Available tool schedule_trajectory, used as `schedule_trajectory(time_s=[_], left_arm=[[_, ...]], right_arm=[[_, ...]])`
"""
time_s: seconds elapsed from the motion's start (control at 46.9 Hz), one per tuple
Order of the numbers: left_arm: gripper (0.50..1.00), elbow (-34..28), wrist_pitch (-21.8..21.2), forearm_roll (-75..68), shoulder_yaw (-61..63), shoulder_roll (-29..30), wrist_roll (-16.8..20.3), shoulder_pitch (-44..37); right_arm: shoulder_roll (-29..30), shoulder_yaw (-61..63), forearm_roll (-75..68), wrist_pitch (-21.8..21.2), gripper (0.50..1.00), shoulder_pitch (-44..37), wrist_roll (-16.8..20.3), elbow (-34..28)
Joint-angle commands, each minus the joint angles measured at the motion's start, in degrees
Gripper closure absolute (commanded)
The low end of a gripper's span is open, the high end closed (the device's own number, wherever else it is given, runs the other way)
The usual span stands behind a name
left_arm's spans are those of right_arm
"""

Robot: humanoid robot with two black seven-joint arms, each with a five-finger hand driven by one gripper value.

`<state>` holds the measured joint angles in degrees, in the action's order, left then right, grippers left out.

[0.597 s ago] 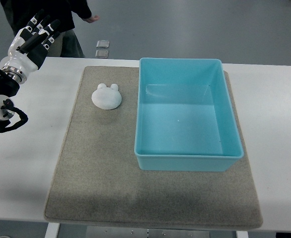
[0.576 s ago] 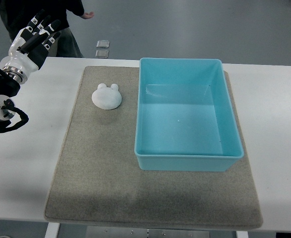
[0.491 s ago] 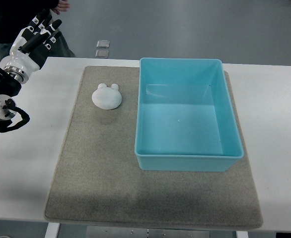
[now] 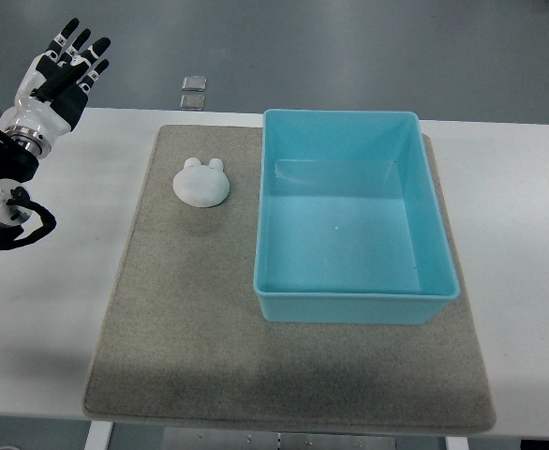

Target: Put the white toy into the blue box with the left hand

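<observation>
Your inventory, operator, as the top view shows it:

- White table (image 4: 59,319): spans the picture and carries everything below.
- Grey felt mat (image 4: 181,319): lies flat on the table, under both the toy and the box.
- White toy (image 4: 200,182): a rounded, frog-like figure with two small bumps on its far edge. It rests on the mat's far left part, just beside the box's left wall but apart from it. Nothing touches it.
- Blue box (image 4: 354,309): an open rectangular bin standing on the mat's right half. You see a bare floor inside.
- Left hand (image 4: 57,82): white shell with black fingers, at the table's far left corner, well apart from the toy. Its fingers are stretched out, slightly spread, and grasp nothing. The arm and its dark cabling enter from your left edge.
- Two small square plates (image 4: 193,91): on the grey floor beyond the table; what they are is hard to tell at this size.
- Right hand: you have no sight of it.
</observation>
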<state>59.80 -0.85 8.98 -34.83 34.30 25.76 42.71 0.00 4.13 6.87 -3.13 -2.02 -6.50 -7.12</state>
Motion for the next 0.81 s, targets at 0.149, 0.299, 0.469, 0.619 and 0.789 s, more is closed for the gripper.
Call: schedule_trajectory(time_s=[0.149, 0.299, 0.469, 0.619, 0.789], left_arm=[[0.501, -3.11, 2.34, -0.02, 0.03, -0.46, -0.10, 0.98], [0.504, -3.02, 3.22, -0.19, 0.11, -1.70, -0.10, 1.24], [0.504, -3.46, 4.37, -0.37, 1.78, -1.43, -0.10, 2.64], [0.504, -3.55, 4.37, -2.47, 3.98, -1.26, 0.16, 3.17], [0.504, -2.76, 3.40, -16.62, 5.48, -1.17, 0.08, 3.26]], right_arm=[[0.00, 0.00, -0.01, -0.03, 0.564, -0.01, 0.00, 0.00], [0.00, 0.00, -0.01, 0.06, 0.564, -0.01, 0.00, 0.00], [0.00, 0.00, 0.07, 0.06, 0.564, -0.01, 0.00, 0.00], [0.00, 0.00, -0.01, 0.06, 0.564, -0.01, 0.00, 0.00], [0.00, 0.00, -0.01, -0.03, 0.564, -0.01, 0.00, 0.00]])
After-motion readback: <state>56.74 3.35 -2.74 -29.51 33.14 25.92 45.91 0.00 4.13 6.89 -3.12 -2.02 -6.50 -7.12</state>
